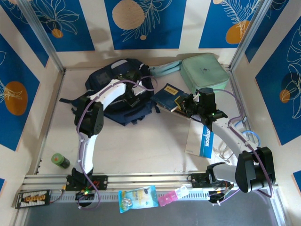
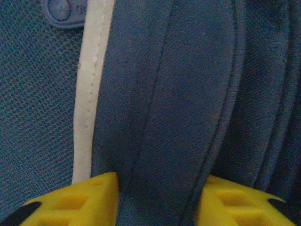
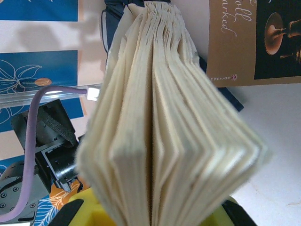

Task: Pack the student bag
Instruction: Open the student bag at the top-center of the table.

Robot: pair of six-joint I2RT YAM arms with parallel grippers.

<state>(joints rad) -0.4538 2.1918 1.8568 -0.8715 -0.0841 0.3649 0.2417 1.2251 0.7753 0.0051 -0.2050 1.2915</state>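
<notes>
Narrowed with the left gripper (image 2: 160, 207) around a raised fold of the student bag (image 1: 101, 77), yellow pads (image 2: 75, 205) against navy cloth on either side; impossible to tell whether pinched or merely straddled. Clamped tight with the right gripper (image 3: 150, 216) on a thick book (image 3: 155, 117), cream page edges fanned toward the lens, hiding most beyond. Lying at the far left-centre of the desk (image 1: 155, 141), that student bag, partly covered by the left arm. Cropped at the right wrist view's top right, a brown cover (image 3: 254, 42), lettering cut off.
</notes>
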